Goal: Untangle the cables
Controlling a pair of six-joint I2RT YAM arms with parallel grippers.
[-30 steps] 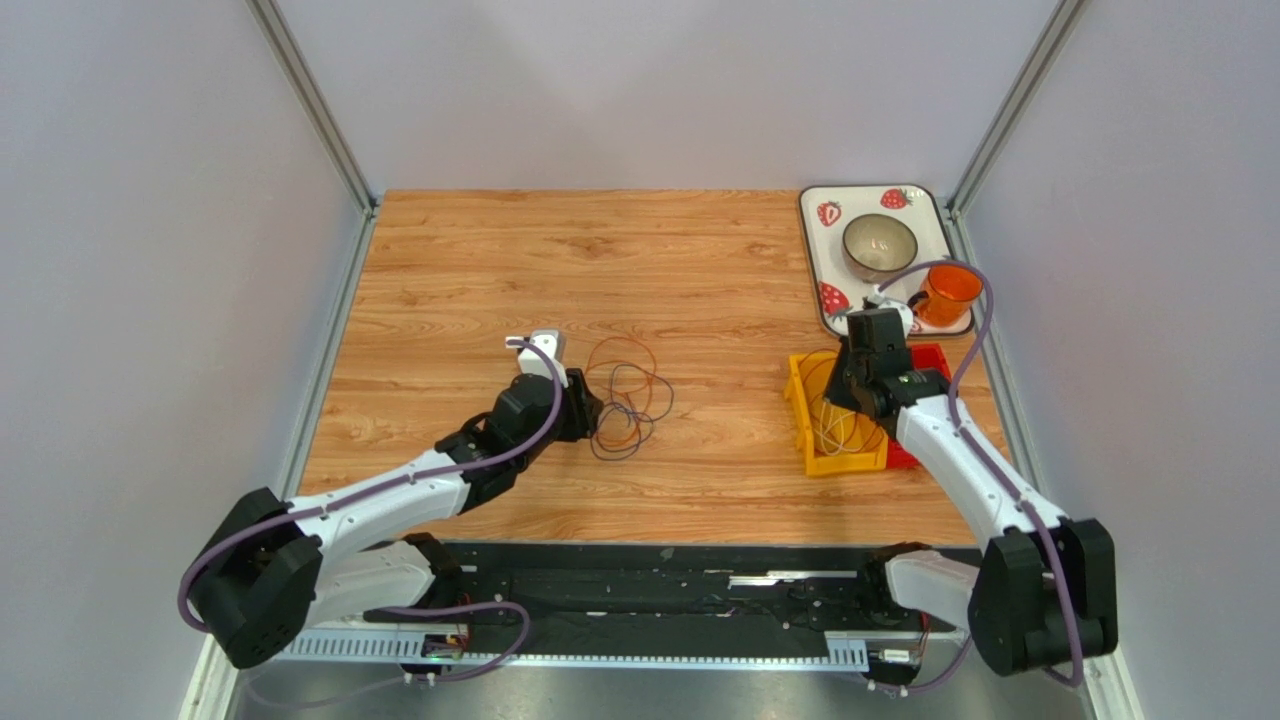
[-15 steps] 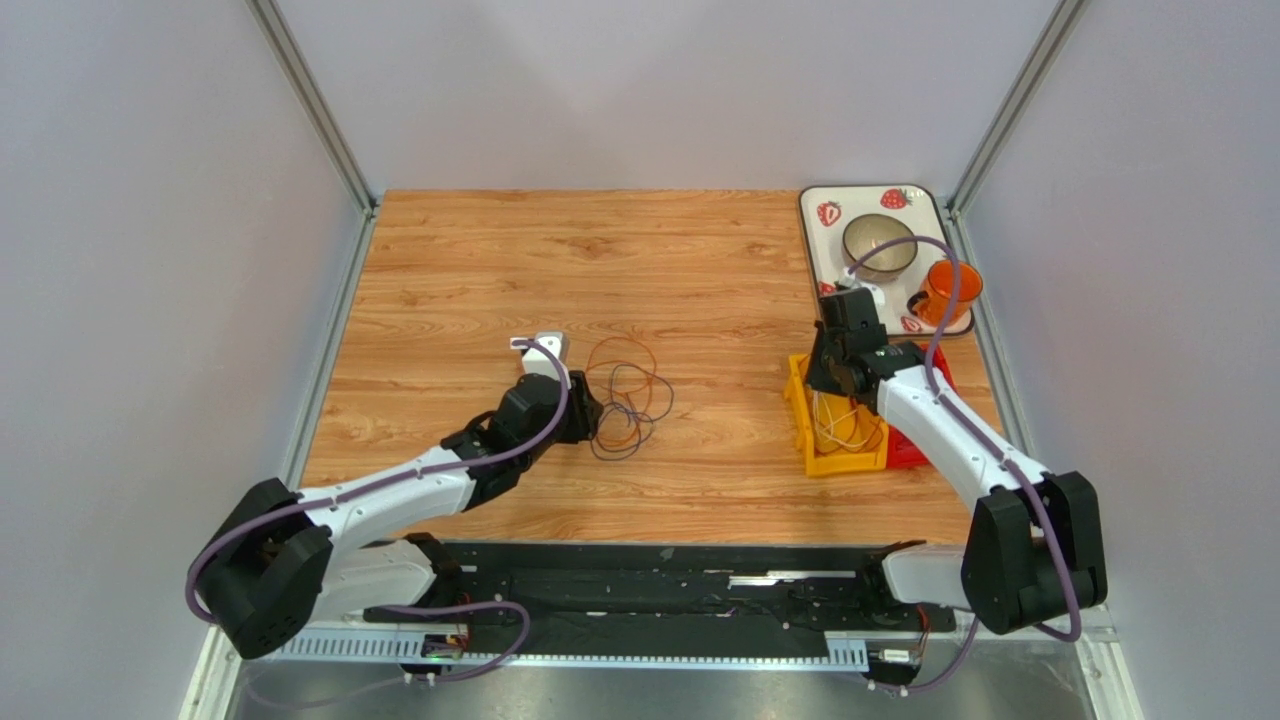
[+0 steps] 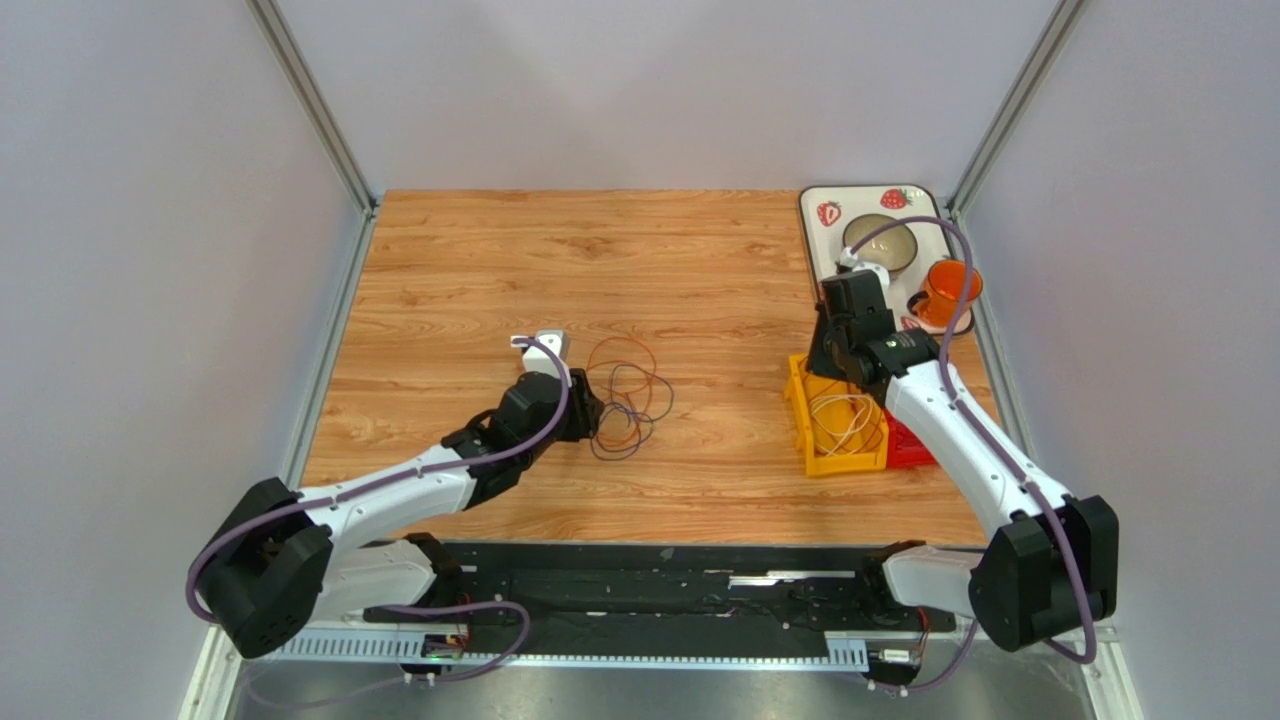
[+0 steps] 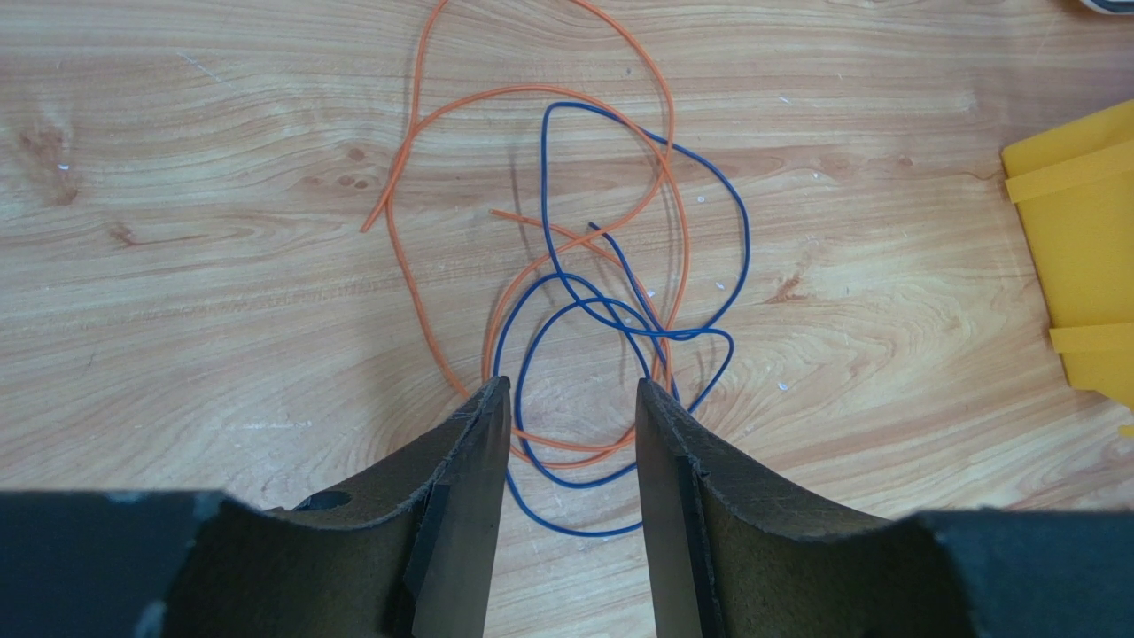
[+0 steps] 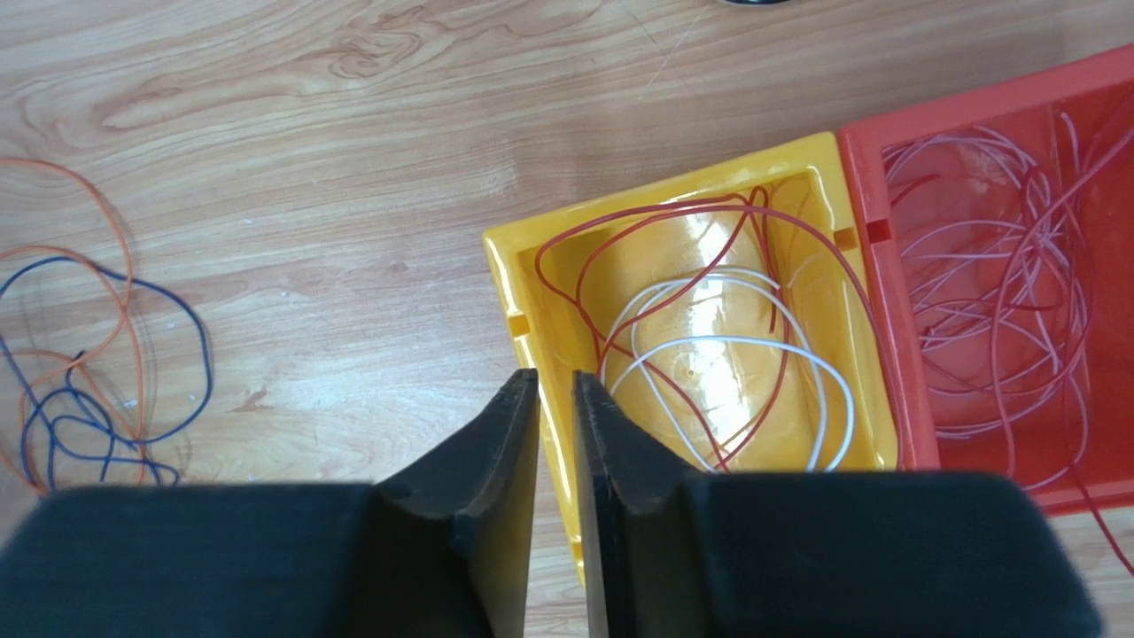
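Note:
A tangle of one orange cable (image 4: 666, 133) and one blue cable (image 4: 739, 253) lies on the wood table; it also shows in the top view (image 3: 628, 398). My left gripper (image 4: 570, 392) is open and empty, low over the near edge of that tangle, with loops showing between its jaws. My right gripper (image 5: 555, 379) is barely open, a narrow gap between its jaws, and holds nothing. It hangs above the left rim of a yellow bin (image 5: 513, 286) that holds a red cable (image 5: 639, 219) and a white cable (image 5: 746, 343).
A red bin (image 5: 865, 186) beside the yellow one holds several thin pinkish and red cables (image 5: 992, 293). A strawberry-print tray (image 3: 824, 255) at the back right carries a bowl (image 3: 879, 240) and an orange cup (image 3: 950, 288). Grey walls enclose the table.
My right gripper has risen out of the yellow bin and drawn back toward the tray. The left arm and the orange-blue tangle have barely moved.

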